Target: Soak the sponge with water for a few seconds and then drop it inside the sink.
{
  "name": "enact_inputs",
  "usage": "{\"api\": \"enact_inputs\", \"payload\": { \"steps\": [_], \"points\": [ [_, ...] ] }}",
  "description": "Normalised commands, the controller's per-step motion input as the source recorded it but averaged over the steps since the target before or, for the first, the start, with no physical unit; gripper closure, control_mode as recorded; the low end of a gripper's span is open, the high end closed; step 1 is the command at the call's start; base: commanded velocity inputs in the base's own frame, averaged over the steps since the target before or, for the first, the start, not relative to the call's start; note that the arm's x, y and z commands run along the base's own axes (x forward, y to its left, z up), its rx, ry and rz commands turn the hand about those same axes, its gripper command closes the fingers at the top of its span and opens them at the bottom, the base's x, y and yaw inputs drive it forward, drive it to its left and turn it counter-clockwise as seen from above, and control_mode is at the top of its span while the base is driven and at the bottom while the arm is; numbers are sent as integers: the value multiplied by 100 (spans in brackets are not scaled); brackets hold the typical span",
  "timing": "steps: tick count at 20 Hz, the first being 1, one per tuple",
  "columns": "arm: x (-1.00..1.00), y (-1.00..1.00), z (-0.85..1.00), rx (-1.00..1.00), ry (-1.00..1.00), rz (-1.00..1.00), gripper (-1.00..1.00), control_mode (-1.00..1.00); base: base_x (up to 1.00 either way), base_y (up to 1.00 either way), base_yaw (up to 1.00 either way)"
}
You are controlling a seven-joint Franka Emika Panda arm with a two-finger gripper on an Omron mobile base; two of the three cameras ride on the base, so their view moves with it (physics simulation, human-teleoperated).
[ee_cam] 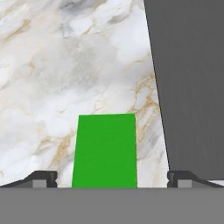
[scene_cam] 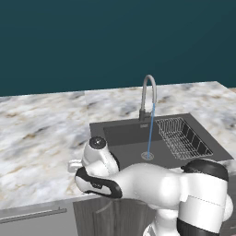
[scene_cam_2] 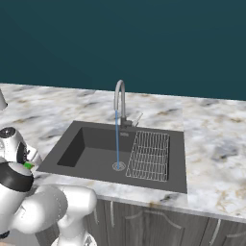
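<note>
The gripper stands wide open and grips nothing, its tips either side of the sponge lying on the desk. The sink is at 3 o'clock. Water runs onto its drain.

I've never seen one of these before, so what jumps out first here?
A bright green sponge lies on the marble counter between the open gripper tips, beside the sink. A thin blue stream of water runs from the curved faucet onto the drain.
</note>
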Motion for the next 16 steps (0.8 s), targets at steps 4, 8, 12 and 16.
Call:
{"api": "enact_inputs", "payload": {
  "steps": [4, 8, 12, 16],
  "points": [
    [23, 1, -9, 0, 3, 0, -100, -100, 0, 0, 0],
    [21, 0, -6, 0, 4, 0, -100, -100, 0, 0, 0],
    [8, 1, -4, 0, 4, 0, -100, -100, 0, 0, 0],
    [0, 4, -3, 0, 4, 0, -100, -100, 0, 0, 0]
  ]
}}
